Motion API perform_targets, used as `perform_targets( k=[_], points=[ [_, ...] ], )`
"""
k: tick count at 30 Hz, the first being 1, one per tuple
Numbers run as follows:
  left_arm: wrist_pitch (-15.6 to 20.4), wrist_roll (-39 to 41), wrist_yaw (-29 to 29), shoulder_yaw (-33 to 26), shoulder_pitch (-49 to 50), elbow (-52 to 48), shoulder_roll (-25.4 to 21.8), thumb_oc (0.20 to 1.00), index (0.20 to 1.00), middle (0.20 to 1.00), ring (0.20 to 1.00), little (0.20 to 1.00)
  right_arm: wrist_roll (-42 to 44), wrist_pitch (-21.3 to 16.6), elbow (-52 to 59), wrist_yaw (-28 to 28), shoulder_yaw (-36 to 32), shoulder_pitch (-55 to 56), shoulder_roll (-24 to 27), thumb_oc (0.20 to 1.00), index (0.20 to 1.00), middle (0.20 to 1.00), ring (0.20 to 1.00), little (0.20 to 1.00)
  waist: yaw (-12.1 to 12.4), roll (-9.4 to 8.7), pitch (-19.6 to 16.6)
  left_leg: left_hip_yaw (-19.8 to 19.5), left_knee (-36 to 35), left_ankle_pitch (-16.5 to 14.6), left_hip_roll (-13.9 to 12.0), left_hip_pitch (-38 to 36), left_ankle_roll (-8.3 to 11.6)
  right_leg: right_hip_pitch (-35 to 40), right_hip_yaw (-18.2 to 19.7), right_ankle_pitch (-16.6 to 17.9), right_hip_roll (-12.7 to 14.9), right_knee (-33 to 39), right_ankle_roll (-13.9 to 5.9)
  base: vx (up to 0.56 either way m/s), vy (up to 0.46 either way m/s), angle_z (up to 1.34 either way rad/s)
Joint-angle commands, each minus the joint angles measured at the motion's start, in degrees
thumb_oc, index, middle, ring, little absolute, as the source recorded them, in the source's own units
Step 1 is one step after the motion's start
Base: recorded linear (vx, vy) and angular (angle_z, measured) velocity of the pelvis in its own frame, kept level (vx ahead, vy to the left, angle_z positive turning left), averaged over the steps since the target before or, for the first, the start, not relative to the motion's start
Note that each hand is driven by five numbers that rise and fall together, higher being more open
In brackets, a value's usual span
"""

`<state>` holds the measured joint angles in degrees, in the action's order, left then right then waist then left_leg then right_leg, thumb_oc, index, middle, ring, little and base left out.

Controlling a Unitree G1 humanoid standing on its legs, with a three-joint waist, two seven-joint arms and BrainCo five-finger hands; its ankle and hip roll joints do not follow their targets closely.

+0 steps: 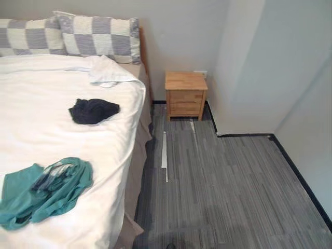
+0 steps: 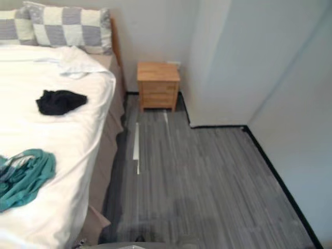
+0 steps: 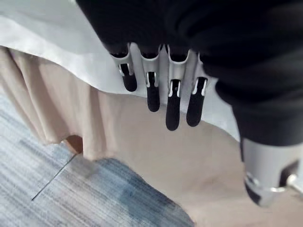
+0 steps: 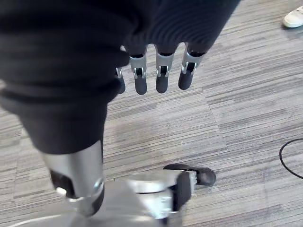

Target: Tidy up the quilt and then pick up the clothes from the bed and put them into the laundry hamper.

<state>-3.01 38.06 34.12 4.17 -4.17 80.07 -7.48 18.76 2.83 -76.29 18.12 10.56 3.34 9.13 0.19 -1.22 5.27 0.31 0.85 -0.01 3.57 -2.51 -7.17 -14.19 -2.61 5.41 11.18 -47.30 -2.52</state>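
Note:
The white quilt (image 1: 46, 114) covers the bed, and its top corner (image 1: 106, 72) lies folded back and rumpled near the pillows. A black garment (image 1: 93, 110) is bunched on the quilt's middle. A teal garment (image 1: 46, 189) with a striped piece in it lies crumpled near the foot of the bed. My left hand (image 3: 173, 101) hangs beside the bed's edge, open, fingers straight, in front of the beige bed skirt (image 3: 142, 142). My right hand (image 4: 162, 78) hangs over the grey floor, open and holding nothing.
Two checked pillows (image 1: 98, 36) lean at the headboard. A small wooden nightstand (image 1: 185, 94) stands by the wall to the right of the bed. Grey striped floor (image 1: 228, 187) stretches to the right, bounded by walls. A person's white shoe (image 4: 294, 19) is on the floor.

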Motion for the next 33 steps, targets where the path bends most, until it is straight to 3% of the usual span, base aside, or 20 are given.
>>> perform_targets(
  k=[1,2,4,7,10,11,12,13,14,15,16,17,19,20,21,22,24,25,29,33],
  points=[
    [-3.5,0.5,4.2,-1.2,0.5,1.2,-2.4,1.000,1.000,1.000,1.000,1.000,0.5,2.0,1.3,-1.3,0.2,1.5,0.0,1.000,1.000,1.000,1.000,1.000,-1.1,-0.27,2.5,0.5,3.5,-2.7,-0.8,-0.1,2.60,1.3,-0.4,8.2,2.6,17.4,-4.40,0.35,-0.101,0.22],
    [-4.6,-1.3,2.9,-1.1,0.4,1.7,-1.9,1.000,1.000,1.000,1.000,1.000,-0.7,2.2,0.3,-1.7,0.2,2.0,-0.4,1.000,1.000,1.000,1.000,1.000,-2.6,-2.09,3.1,0.5,4.0,-4.8,-0.1,-2.0,3.46,0.9,-3.5,8.1,1.3,30.8,-5.63,0.36,-0.127,0.10],
    [-4.6,-4.7,2.1,-0.8,0.5,2.0,-1.3,1.000,1.000,1.000,1.000,1.000,-0.9,2.2,-0.6,-2.3,-0.2,2.1,-0.6,1.000,1.000,1.000,1.000,1.000,-3.6,-3.79,3.3,2.9,4.7,-7.6,0.2,-3.9,3.98,0.8,-8.0,9.0,-0.1,42.9,-7.16,0.41,-0.148,-0.01],
    [-4.7,-8.5,2.4,-0.9,1.6,1.9,-1.2,1.000,1.000,1.000,1.000,1.000,-2.0,1.8,-1.1,-3.1,-1.2,2.5,-1.0,1.000,1.000,1.000,1.000,1.000,-4.0,-5.00,3.3,6.4,5.0,-10.3,0.1,-7.4,4.12,0.3,-13.9,13.2,-0.8,51.4,-8.74,0.47,-0.127,-0.12],
    [-4.8,-9.5,2.6,-0.6,2.3,1.7,-1.4,1.000,1.000,1.000,1.000,1.000,-2.6,1.8,-1.2,-2.9,-1.4,2.8,-1.2,1.000,1.000,1.000,1.000,1.000,-4.2,-5.00,2.9,7.5,5.4,-11.4,-0.1,-8.9,3.99,0.1,-15.5,13.7,-0.6,50.9,-8.27,0.48,-0.077,-0.32],
    [-5.0,-10.5,2.2,-0.3,3.0,1.4,-1.2,1.000,1.000,1.000,1.000,1.000,-3.8,1.8,-1.5,-2.9,-1.7,3.5,-1.0,1.000,1.000,1.000,1.000,1.000,-4.4,-3.39,2.0,9.1,6.9,-13.7,-2.2,-11.1,4.71,0.8,-16.1,11.2,-1.4,49.7,-7.76,0.62,-0.081,-0.43],
    [-5.3,-10.2,2.2,0.1,3.1,1.3,-1.0,1.000,1.000,1.000,1.000,1.000,-3.9,1.8,-1.8,-2.9,-1.8,3.5,-0.8,1.000,1.000,1.000,1.000,1.000,-5.0,-3.85,1.6,8.9,7.3,-11.9,-2.1,-11.0,5.10,0.7,-15.8,11.2,-1.0,49.5,-6.64,0.93,-0.143,-0.32],
    [-6.3,-8.9,3.0,0.5,3.4,0.6,-0.5,1.000,1.000,1.000,1.000,1.000,-4.6,1.2,-2.9,-3.4,-2.3,3.8,-0.3,1.000,1.000,1.000,1.000,1.000,-6.5,-2.86,0.6,8.2,9.5,-10.2,-4.5,-11.3,6.33,0.7,-11.7,9.6,-2.0,47.7,-5.37,0.63,-0.141,-0.05],
    [-6.8,-9.2,3.1,0.3,3.6,0.5,-0.6,1.000,1.000,1.000,1.000,1.000,-4.6,1.1,-3.1,-3.4,-2.4,3.8,-0.2,1.000,1.000,1.000,1.000,1.000,-6.8,-2.29,0.2,7.8,10.5,-9.9,-5.6,-11.7,6.84,0.8,-10.3,8.6,-2.8,46.5,-4.75,0.92,-0.231,0.51],
    [-8.2,-8.4,3.4,0.2,3.7,0.5,-0.9,1.000,1.000,1.000,1.000,1.000,-3.4,0.2,-2.7,-3.8,-1.8,3.1,0.2,1.000,1.000,1.000,1.000,1.000,-6.9,-1.16,-1.0,7.2,15.5,-3.2,-8.4,-11.2,9.50,2.2,-10.6,5.2,-4.2,43.6,-2.34,0.54,-0.174,0.54],
    [-8.1,-8.0,3.5,0.1,3.8,0.5,-0.8,1.000,1.000,1.000,1.000,1.000,-3.3,0.1,-2.5,-3.8,-1.7,2.9,0.3,1.000,1.000,1.000,1.000,1.000,-6.6,-0.75,-1.0,7.1,17.9,-1.8,-8.9,-11.0,10.12,2.9,-11.1,4.5,-4.8,43.6,-1.74,0.60,-0.227,0.45],
    [-7.4,-6.8,3.7,-0.7,4.1,0.5,-0.3,1.000,1.000,1.000,1.000,1.000,-3.4,-0.9,-1.8,-4.1,-1.4,2.0,0.6,1.000,1.000,1.000,1.000,1.000,-6.0,-0.70,-1.5,6.3,25.3,2.8,-9.0,-8.9,11.27,4.7,-12.2,2.6,-5.6,43.7,0.11,0.39,-0.173,-0.14],
    [-5.2,-7.1,3.2,-1.8,3.9,0.7,0.2,1.000,1.000,1.000,1.000,1.000,-3.4,-0.6,-0.2,-4.1,-0.6,0.3,1.7,1.000,1.000,1.000,1.000,1.000,-4.1,-1.42,-1.1,5.4,38.8,4.7,-7.5,-1.3,10.96,7.7,-12.3,-0.1,-6.4,43.9,2.54,0.47,-0.170,-0.32],
    [-3.4,-6.8,1.9,-0.4,3.0,-0.3,0.8,1.000,1.000,1.000,1.000,1.000,-2.7,-0.1,1.7,-4.2,0.5,-1.5,3.3,1.000,1.000,1.000,1.000,1.000,-1.8,-2.04,1.2,5.4,44.7,3.2,-7.0,11.9,9.31,11.2,-10.7,-2.8,-6.1,42.8,3.88,0.37,-0.066,-0.62],
    [-3.1,-6.6,1.7,-0.3,3.0,-0.4,0.8,1.000,1.000,1.000,1.000,1.000,-2.8,-0.1,1.9,-4.1,0.5,-1.7,3.3,1.000,1.000,1.000,1.000,1.000,-1.7,-2.22,1.3,5.6,43.9,3.4,-6.9,13.2,9.14,11.5,-10.5,-3.0,-5.9,42.7,3.83,0.42,0.046,-1.02],
    [-1.6,-6.1,0.7,-0.2,3.2,-1.0,0.7,1.000,1.000,1.000,1.000,1.000,-3.9,0.0,2.5,-4.0,0.6,-2.2,3.4,1.000,1.000,1.000,1.000,1.000,-1.0,-1.55,2.7,7.8,37.9,3.1,-8.3,14.2,9.04,13.8,-10.0,-4.8,-5.9,42.0,3.46,0.23,0.084,-0.85],
    [-0.9,-6.2,0.1,-0.4,3.4,-1.4,0.5,1.000,1.000,1.000,1.000,1.000,-4.6,0.4,2.7,-3.8,0.6,-2.4,3.3,1.000,1.000,1.000,1.000,1.000,-0.8,-1.18,3.1,9.3,31.1,3.6,-8.7,13.8,9.19,14.6,-10.2,-5.4,-5.9,42.0,2.98,0.31,0.135,-0.66],
    [-0.4,-8.4,-0.1,-0.3,3.6,-2.1,0.2,1.000,1.000,1.000,1.000,1.000,-4.1,0.7,2.4,-3.0,0.7,-2.2,3.0,1.000,1.000,1.000,1.000,1.000,0.1,-0.44,3.9,10.7,19.7,4.7,-8.9,13.3,9.41,16.3,-10.1,-6.1,-6.3,42.5,2.02,0.35,0.179,-0.27],
    [-1.0,-10.5,0.0,2.4,3.7,-2.1,-0.1,1.000,1.000,1.000,1.000,1.000,-0.6,0.4,0.2,-1.8,0.5,-0.8,2.4,1.000,1.000,1.000,1.000,1.000,1.9,1.56,4.5,10.7,-1.7,10.7,-10.0,13.9,11.60,20.1,-9.7,-7.3,-7.7,43.8,0.46,0.37,0.154,-0.03],
    [-1.2,-11.5,0.7,0.0,4.5,-1.2,0.3,1.000,1.000,1.000,1.000,1.000,-4.7,0.9,-2.5,-1.5,-1.6,1.4,2.6,1.000,1.000,1.000,1.000,1.000,1.7,1.14,3.4,13.9,-4.7,11.2,-12.3,13.9,11.96,26.1,-9.2,-10.3,-6.8,45.2,-1.00,0.42,0.200,-0.05]
  ],
)
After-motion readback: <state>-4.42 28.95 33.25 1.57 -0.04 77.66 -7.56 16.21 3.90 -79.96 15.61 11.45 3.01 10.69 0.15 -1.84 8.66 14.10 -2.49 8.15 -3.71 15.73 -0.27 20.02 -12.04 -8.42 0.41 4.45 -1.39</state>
